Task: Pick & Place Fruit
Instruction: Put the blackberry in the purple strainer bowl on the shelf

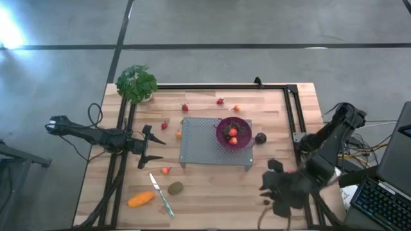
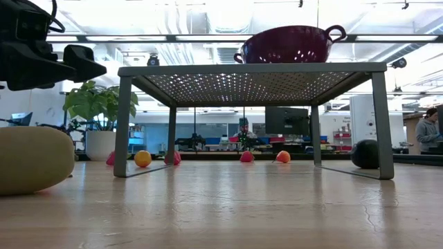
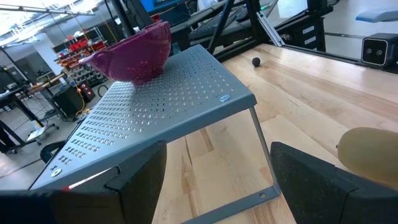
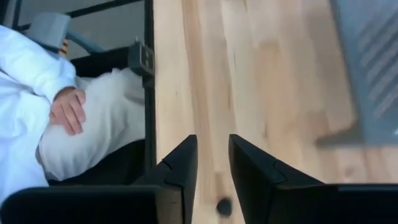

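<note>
A purple colander (image 1: 232, 133) with round red-orange fruits inside stands on a grey perforated stand (image 1: 199, 144). Strawberries and small orange pieces (image 1: 237, 108) lie scattered on the table. A dark round fruit (image 1: 261, 138) rests right of the stand. The brown-green oval (image 1: 175, 188) and the elongated orange fruit (image 1: 141, 199) lie near the near edge. My left gripper (image 1: 151, 147) hovers left of the stand, open wide (image 3: 217, 168). My right gripper (image 1: 273, 186) is over the near right corner, its fingers a narrow gap apart (image 4: 212, 149), above a tiny dark piece (image 4: 224, 205).
A light-handled knife (image 1: 162, 192) lies between the orange fruit and the oval one. A potted plant (image 1: 136, 83) stands at the far left corner. Black rails (image 1: 292, 112) frame the table. A person in white, hand (image 4: 65, 112) showing, sits beyond the table edge by my right arm.
</note>
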Available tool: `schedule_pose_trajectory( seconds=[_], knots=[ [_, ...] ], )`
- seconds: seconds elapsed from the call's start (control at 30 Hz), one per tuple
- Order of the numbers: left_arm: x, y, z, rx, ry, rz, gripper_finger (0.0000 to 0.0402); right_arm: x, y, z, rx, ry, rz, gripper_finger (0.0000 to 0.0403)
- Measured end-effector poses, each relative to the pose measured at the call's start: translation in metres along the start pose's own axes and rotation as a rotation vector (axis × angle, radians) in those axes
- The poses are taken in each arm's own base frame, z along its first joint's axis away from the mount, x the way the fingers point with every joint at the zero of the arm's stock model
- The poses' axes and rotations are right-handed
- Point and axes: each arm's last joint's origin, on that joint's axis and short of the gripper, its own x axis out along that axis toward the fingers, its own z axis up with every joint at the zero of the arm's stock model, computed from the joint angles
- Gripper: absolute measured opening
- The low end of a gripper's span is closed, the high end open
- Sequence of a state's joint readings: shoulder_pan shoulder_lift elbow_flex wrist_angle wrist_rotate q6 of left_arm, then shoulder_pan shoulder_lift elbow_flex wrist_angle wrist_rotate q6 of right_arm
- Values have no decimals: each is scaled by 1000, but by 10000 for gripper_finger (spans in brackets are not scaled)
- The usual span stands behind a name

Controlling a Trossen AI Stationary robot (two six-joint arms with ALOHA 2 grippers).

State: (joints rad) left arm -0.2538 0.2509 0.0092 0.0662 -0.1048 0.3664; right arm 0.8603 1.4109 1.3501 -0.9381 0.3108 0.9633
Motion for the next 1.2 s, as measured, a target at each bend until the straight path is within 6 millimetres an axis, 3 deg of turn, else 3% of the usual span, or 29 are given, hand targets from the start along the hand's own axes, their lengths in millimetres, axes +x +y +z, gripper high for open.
schedule_pose_trajectory(
  seconds=[0.17, 0.37, 0.77, 1.2],
  knots=[
    [0, 0, 0, 0, 0, 0, 291, 10, 4, -35, 95, 37, -32, 110],
    [0, 0, 0, 0, 0, 0, 291, 25, -3, -61, 157, 53, -85, 131],
    [0, 0, 0, 0, 0, 0, 291, 65, -14, -90, 225, 57, 17, 173],
    [0, 0, 0, 0, 0, 0, 291, 77, -30, -113, 166, 72, -54, 195]
  ],
)
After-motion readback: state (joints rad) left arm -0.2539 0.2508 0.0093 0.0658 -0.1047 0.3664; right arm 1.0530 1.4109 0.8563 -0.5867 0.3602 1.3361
